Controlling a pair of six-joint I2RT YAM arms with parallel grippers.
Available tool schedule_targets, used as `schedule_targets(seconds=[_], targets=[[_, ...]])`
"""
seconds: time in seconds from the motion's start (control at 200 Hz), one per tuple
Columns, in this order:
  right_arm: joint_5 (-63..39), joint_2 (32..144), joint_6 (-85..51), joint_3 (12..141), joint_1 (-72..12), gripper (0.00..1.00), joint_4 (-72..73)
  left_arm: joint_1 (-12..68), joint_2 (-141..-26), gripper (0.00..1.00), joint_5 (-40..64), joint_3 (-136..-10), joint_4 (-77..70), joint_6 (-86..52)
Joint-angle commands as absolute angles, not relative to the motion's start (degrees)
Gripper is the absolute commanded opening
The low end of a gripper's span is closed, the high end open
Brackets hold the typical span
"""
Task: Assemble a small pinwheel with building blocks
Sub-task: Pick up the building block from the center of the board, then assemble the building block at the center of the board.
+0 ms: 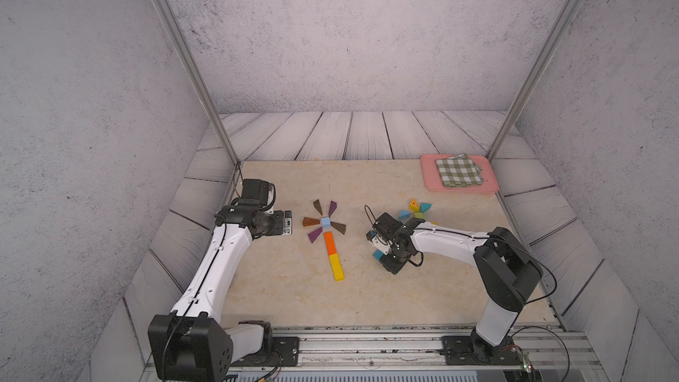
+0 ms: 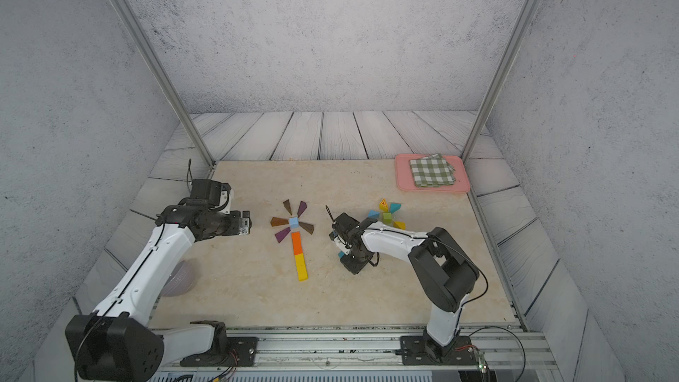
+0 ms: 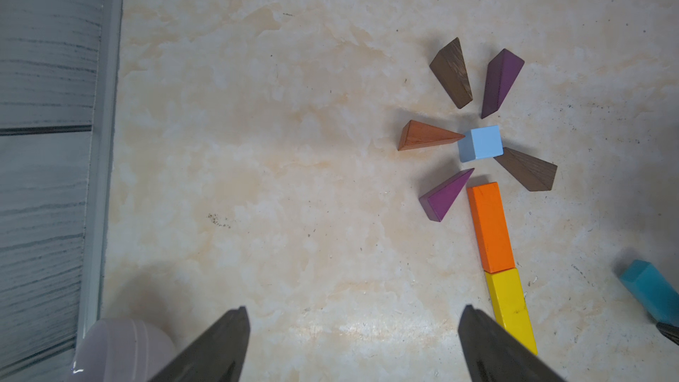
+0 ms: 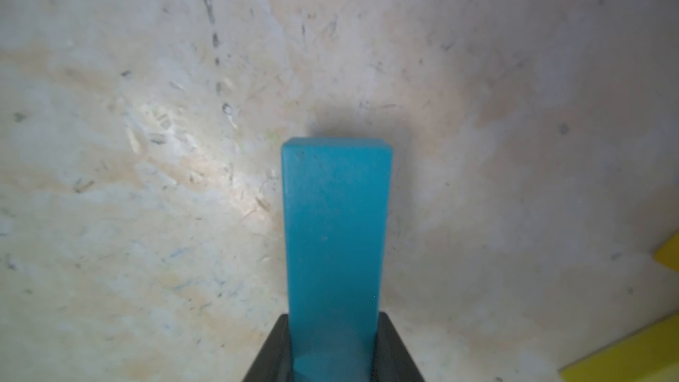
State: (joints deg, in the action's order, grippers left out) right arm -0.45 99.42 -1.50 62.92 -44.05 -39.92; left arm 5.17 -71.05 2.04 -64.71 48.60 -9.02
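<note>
In both top views a light-blue cube (image 1: 324, 222) sits mid-table with brown and purple wedges (image 1: 310, 221) fanned around it, an orange bar (image 1: 330, 243) and yellow bar (image 1: 336, 267) end to end on its near side, and more blocks (image 1: 417, 211) set around a green cube off to the right. The left wrist view shows the left gripper (image 3: 352, 347) with fingers wide apart, holding nothing, beside that pattern. The right wrist view shows the right gripper (image 4: 334, 328) clamped on a teal bar (image 4: 336, 237) over the pale table (image 4: 147, 178).
</note>
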Motion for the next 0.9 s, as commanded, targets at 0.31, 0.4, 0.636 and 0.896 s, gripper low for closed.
schedule_targets(seconds=[0.31, 0.4, 0.636, 0.896], targets=[[9.3, 72.9, -36.91, 49.19, -43.71, 0.29, -52.34, 4.13, -70.07, 0.96, 0.55, -64.38, 49.73, -8.91], [9.88, 70.85, -39.82, 46.86, -42.59, 0.3, -54.42, 4.18, -69.88, 0.96, 0.46, -64.35, 49.81, -8.94], [5.49, 71.15, -37.91, 43.2, -37.01, 0.33, -50.31, 4.05, -69.03, 0.96, -0.01, -64.04, 49.74, -8.79], [2.74, 78.66, -36.84, 44.56, -35.04, 0.39, -44.12, 4.04, -69.08, 0.96, 0.19, -63.95, 49.72, -8.77]])
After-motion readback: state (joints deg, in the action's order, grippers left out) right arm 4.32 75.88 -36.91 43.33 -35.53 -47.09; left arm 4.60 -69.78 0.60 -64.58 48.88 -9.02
